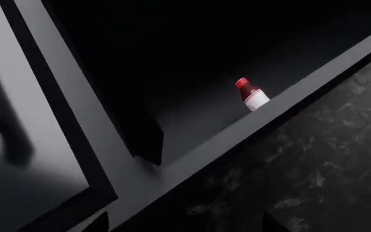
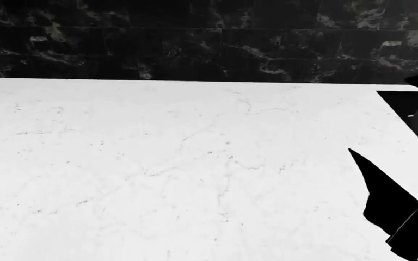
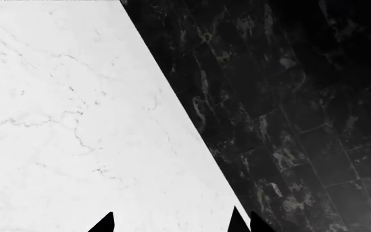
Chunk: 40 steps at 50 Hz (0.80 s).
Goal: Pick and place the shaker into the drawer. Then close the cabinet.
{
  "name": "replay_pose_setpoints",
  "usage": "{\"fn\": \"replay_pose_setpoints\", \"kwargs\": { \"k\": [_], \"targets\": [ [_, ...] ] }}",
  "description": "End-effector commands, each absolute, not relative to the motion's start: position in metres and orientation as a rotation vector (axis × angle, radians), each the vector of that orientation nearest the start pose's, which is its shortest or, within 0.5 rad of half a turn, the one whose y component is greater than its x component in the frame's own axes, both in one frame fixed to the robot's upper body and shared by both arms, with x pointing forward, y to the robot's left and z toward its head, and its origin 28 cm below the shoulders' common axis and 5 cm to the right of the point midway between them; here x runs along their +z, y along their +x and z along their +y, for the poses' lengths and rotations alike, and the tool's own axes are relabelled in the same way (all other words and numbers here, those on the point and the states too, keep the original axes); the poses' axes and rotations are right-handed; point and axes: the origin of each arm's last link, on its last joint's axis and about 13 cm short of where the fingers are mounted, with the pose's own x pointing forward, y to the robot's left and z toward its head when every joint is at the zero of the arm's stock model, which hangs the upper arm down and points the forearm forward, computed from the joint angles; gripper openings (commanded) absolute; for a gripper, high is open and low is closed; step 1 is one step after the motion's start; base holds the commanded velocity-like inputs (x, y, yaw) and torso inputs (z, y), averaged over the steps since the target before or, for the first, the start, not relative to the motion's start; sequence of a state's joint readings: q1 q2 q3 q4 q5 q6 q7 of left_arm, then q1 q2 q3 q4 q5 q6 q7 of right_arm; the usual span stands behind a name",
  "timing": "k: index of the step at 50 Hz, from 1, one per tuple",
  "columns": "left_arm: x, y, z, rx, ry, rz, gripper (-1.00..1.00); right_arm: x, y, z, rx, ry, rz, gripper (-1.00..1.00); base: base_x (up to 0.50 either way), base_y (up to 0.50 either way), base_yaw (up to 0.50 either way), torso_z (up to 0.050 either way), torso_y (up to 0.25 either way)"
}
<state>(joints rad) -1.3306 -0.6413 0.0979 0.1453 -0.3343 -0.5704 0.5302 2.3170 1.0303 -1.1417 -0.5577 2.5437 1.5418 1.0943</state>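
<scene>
Marble counter (image 2: 158, 163) fills head view; only left wrist shows shaker (image 1: 252, 94) inside drawer (image 1: 198, 111); hands' state unclear.

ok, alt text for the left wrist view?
A small shaker with a red cap and white body stands upright inside a dark, open black drawer, against its wall. Dark marbled wall shows below the drawer.

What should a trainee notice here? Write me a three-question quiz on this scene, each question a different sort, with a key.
1. True or false: the shaker is inside the drawer.
2. The shaker's cap is: A red, B blue, C green.
3. Fill in: the right tool is open and holds ____.

Key: 1 true; 2 A; 3 nothing.
</scene>
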Motion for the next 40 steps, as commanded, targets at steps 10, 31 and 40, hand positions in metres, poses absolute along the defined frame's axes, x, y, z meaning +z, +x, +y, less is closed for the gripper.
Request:
{"fn": "replay_pose_setpoints", "kwargs": {
  "k": [10, 31, 40],
  "targets": [
    [0.515, 0.225, 0.376, 0.242, -0.076, -1.252, 1.00, 0.387, 0.110, -0.155, 0.329, -0.988, 0.163, 1.00, 0.00, 0.00, 0.00, 0.000, 0.002],
    [0.653, 0.145, 0.202, -0.303, -0.587, -1.580, 1.00, 0.380, 0.107, -0.160, 0.325, -0.929, -0.001, 1.00, 0.00, 0.00, 0.00, 0.008, 0.005],
    [0.642, 0.179, 0.136, -0.329, -0.485, -1.335, 1.00, 0.362, 0.095, -0.163, 0.309, -0.874, -0.038, 1.00, 0.00, 0.00, 0.00, 0.008, 0.000]
  ]
}}
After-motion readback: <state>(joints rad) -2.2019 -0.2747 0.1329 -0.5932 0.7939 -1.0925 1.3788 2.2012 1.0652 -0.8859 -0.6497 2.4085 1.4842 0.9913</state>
